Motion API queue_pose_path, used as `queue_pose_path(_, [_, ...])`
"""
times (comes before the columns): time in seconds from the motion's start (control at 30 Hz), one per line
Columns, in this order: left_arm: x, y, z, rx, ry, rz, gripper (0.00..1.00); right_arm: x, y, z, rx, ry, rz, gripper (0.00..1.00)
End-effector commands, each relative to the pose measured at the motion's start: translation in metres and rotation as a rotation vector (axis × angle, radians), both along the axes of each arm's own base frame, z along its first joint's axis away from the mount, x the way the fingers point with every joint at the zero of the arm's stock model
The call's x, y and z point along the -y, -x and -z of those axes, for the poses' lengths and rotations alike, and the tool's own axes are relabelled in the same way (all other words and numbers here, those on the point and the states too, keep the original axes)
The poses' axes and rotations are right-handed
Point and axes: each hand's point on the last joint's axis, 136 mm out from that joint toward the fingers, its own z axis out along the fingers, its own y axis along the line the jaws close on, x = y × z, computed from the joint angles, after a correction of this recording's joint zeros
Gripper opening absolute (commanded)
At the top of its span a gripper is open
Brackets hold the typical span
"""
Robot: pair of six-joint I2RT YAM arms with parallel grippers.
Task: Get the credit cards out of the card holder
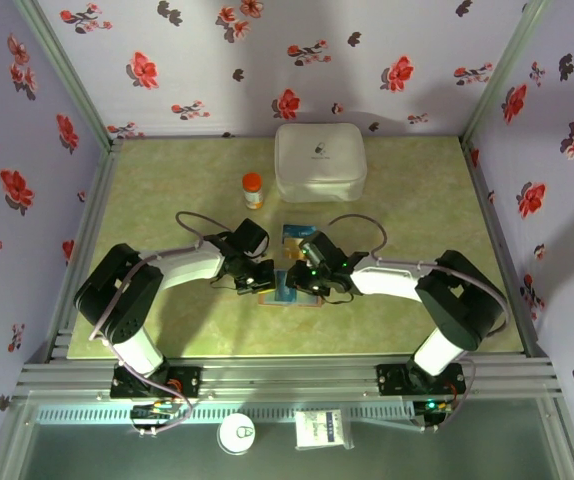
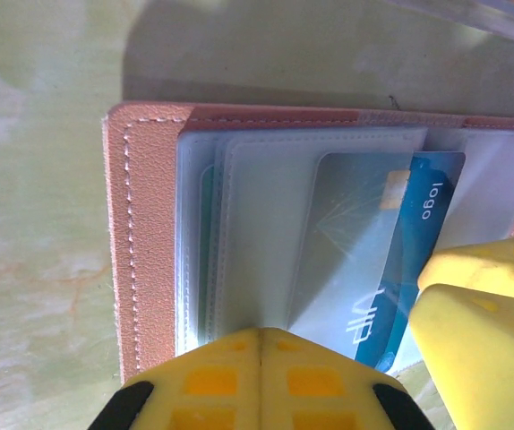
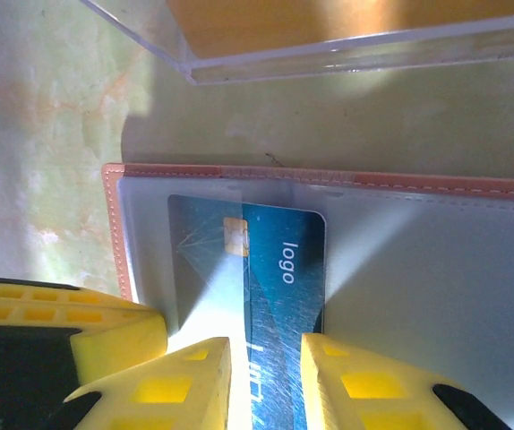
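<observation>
- Left pincer [image 2: 261, 345], pressed together, rests on the card holder [image 2: 149, 233].
- Right pincer [image 3: 266, 349], slightly spread, straddles the blue credit card [image 3: 279, 242].
- Card likely light, stiff, slick; grip its exposed end.

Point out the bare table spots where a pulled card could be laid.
Bare table: the far-left patch between the left wall and the orange-capped bottle; the right side between the white case and the right wall; the near strip before the card holder. Crowded: the centre, where left gripper and right gripper meet, clear plastic piece just behind.
</observation>
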Motion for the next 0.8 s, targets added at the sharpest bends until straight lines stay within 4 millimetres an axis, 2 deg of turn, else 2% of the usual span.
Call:
queue_pose_path(0.0, [-0.002,0.006,0.006,-0.031,-0.031,0.019,0.0,0.002,-0.003,-0.01,0.015,-0.034,0.022,0.27])
queue_pose_path(0.17, [-0.002,0.006,0.006,-0.032,-0.032,0.02,0.0,0.007,-0.003,-0.01,0.018,-0.039,0.029,0.27])
queue_pose_path(0.33, [-0.001,0.006,0.006,-0.033,-0.034,0.021,0.0,0.014,0.0,0.002,-0.014,-0.018,0.043,0.27])
queue_pose_path(0.47, [-0.002,0.006,0.006,-0.033,-0.036,0.021,0.0,0.01,0.002,0.009,-0.032,-0.039,0.042,0.27])
queue_pose_path(0.77, [-0.003,0.007,0.007,-0.041,-0.046,0.021,0.0,0.003,0.0,0.01,-0.037,-0.084,0.035,0.25])
